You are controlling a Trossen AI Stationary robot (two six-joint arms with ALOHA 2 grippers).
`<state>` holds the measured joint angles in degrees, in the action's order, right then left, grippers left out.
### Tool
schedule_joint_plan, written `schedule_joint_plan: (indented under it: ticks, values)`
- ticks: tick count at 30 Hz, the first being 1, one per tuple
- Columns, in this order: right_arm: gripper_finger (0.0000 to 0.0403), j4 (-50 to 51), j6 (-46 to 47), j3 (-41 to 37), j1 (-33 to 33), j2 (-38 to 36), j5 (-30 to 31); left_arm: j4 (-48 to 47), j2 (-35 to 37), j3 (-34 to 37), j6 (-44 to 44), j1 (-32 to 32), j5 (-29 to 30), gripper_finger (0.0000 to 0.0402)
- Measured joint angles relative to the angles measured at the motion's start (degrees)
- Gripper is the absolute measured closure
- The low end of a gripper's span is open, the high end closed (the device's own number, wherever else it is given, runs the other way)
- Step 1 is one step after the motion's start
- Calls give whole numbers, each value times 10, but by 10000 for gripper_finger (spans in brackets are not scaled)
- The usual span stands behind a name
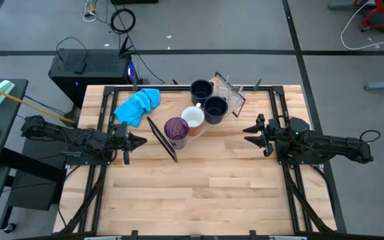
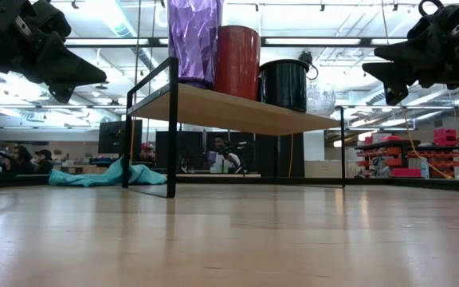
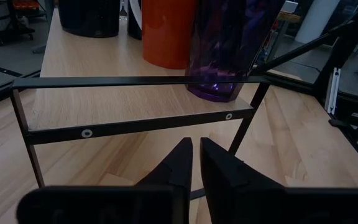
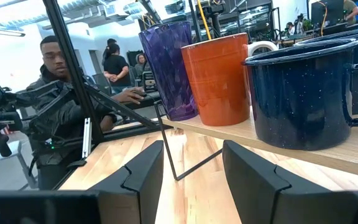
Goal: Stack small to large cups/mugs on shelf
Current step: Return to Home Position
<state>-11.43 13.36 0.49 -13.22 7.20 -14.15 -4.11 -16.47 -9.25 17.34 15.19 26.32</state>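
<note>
While arms hover ea. side of shelf (image 2: 237, 112), left gripper (image 1: 143, 141) closed & right gripper (image 1: 247, 134) spread apart

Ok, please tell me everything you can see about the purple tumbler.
The purple tumbler is translucent and plastic-looking, with rippled walls that widen towards the open top. It stands upright at the end of the wooden shelf nearest the left arm, close beside the orange mug. Nothing grips it.

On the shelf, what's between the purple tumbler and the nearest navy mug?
An orange mug stands between the purple tumbler and the navy mug; clearest in the right wrist view, also in the low view.
</note>
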Motion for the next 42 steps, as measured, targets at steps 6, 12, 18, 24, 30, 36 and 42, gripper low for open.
schedule_joint_plan:
  ticks: [6, 12, 18, 24, 30, 36, 42]
  values:
    - [231, 0, 0, 0, 0, 0, 0, 0, 0, 0, 0, 0, 0, 371]
    - [231, 0, 0, 0, 0, 0, 0, 0, 0, 0, 0, 0, 0, 372]
    - [231, 0, 0, 0, 0, 0, 0, 0, 0, 0, 0, 0, 0, 363]
    - [231, 0, 0, 0, 0, 0, 0, 0, 0, 0, 0, 0, 0, 362]
    - [231, 0, 0, 0, 0, 0, 0, 0, 0, 0, 0, 0, 0, 371]
    - [231, 0, 0, 0, 0, 0, 0, 0, 0, 0, 0, 0, 0, 374]
    - [231, 0, 0, 0, 0, 0, 0, 0, 0, 0, 0, 0, 0, 365]
